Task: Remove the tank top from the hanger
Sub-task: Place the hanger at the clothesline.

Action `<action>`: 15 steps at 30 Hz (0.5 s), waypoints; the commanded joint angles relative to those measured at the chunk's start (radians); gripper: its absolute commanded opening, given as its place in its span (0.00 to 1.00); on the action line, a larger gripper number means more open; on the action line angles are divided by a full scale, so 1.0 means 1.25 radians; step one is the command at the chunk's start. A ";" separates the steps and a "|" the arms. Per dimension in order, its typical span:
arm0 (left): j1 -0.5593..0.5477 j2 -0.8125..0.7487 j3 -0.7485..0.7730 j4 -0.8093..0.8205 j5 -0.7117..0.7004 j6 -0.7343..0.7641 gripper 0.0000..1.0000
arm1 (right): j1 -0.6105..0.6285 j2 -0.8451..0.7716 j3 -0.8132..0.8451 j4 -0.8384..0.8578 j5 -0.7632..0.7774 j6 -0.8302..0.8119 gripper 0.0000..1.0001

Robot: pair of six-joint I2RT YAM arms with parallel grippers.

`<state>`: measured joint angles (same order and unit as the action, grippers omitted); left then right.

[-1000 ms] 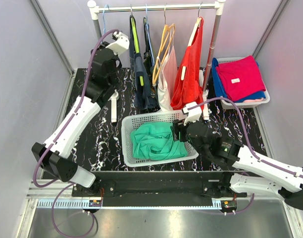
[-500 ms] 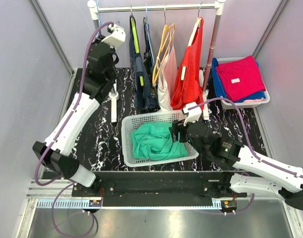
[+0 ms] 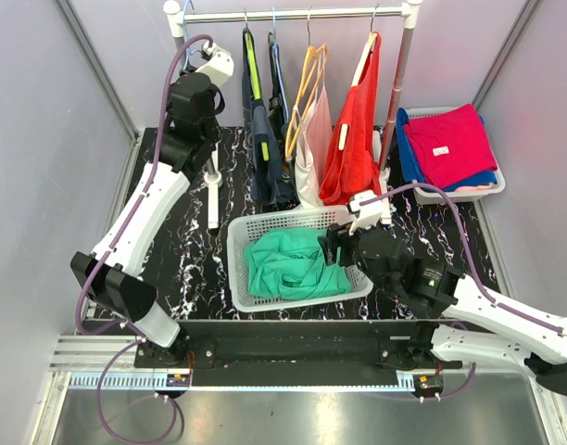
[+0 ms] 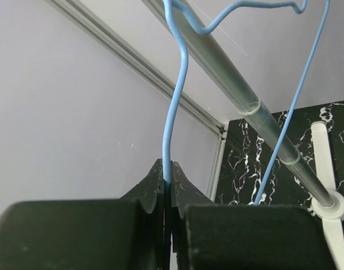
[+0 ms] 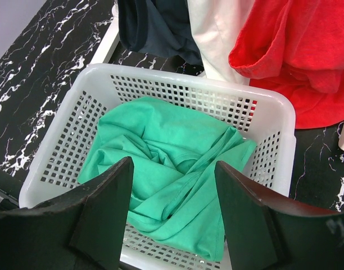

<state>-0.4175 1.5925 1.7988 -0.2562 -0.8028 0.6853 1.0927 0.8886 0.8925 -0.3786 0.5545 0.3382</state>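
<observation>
A green tank top [image 3: 288, 262] lies crumpled in a white mesh basket [image 3: 235, 264], off any hanger. In the right wrist view the tank top [image 5: 161, 129] fills the basket [image 5: 177, 76]. My right gripper [image 3: 332, 246] hovers just above its right side, open and empty [image 5: 172, 166]. My left gripper [image 3: 196, 57] is raised to the left end of the clothes rail [image 3: 293, 13]. It is shut [image 4: 167, 171] on the wire of a bare light-blue hanger [image 4: 175, 101], whose hook sits at the rail [image 4: 234, 84].
Dark tops [image 3: 265, 139], a pink top [image 3: 313, 139] and a red top [image 3: 353, 139] hang on the rail behind the basket. A white tray [image 3: 492, 190] at the back right holds folded red and blue clothes. The rail's white posts stand at both ends.
My left arm has barely moved at the rail's left end with the blue hanger in its grip. The right arm has barely shifted above the basket.
</observation>
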 commanded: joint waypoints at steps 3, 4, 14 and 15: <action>0.001 0.006 0.016 0.007 0.031 -0.040 0.00 | -0.002 -0.011 0.016 0.034 -0.014 0.008 0.69; 0.001 0.007 0.018 0.005 0.032 -0.044 0.00 | 0.000 -0.011 0.016 0.032 -0.014 0.009 0.69; 0.001 -0.006 -0.035 -0.015 0.035 -0.070 0.00 | 0.000 -0.022 0.024 0.029 -0.010 0.006 0.69; 0.001 -0.009 -0.035 -0.016 0.034 -0.071 0.00 | -0.002 -0.021 0.024 0.028 -0.010 0.006 0.69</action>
<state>-0.4175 1.5948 1.7607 -0.2970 -0.7712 0.6243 1.0927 0.8833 0.8925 -0.3790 0.5541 0.3378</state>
